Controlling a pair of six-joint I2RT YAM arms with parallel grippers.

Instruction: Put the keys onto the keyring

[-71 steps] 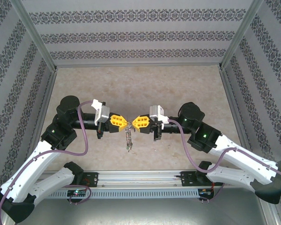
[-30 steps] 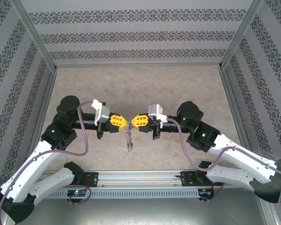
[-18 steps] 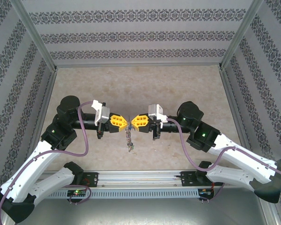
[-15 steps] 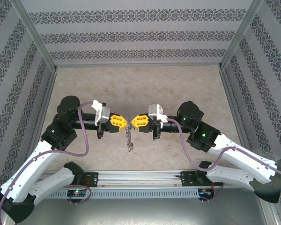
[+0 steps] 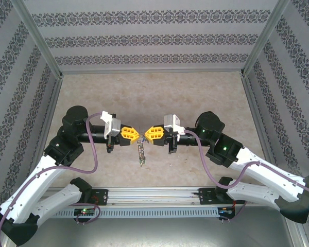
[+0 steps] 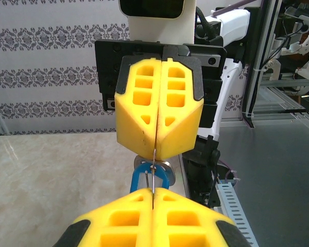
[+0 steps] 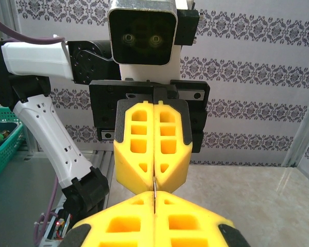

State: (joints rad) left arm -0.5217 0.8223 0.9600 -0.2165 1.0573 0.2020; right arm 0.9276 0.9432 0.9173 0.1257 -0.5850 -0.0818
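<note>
My left gripper [image 5: 137, 135] and right gripper [image 5: 146, 135] meet tip to tip above the middle of the table. Both are shut on the keyring [image 5: 140, 151], a grey metal loop that dangles below them. In the left wrist view the loop shows edge-on as a thin strip [image 6: 153, 167] running from my left gripper [image 6: 153, 193] into the seam of the right gripper [image 6: 158, 108]. The key's blue head [image 6: 139, 180] hangs right under that strip, beside a silver disc [image 6: 165, 165]; I cannot tell whether it is threaded on. In the right wrist view the strip [image 7: 154, 184] joins my right gripper [image 7: 154, 196] and the left gripper [image 7: 153, 146].
The beige tabletop [image 5: 159, 98] stretches behind and beside the grippers, walled by patterned panels. An aluminium rail [image 5: 154, 198] with both arm bases runs along the near edge. A green basket [image 7: 2, 146] sits off the table, behind the left arm.
The dangling end of the keyring has swayed a little. Both grippers stay shut and tip to tip, almost unmoved.
</note>
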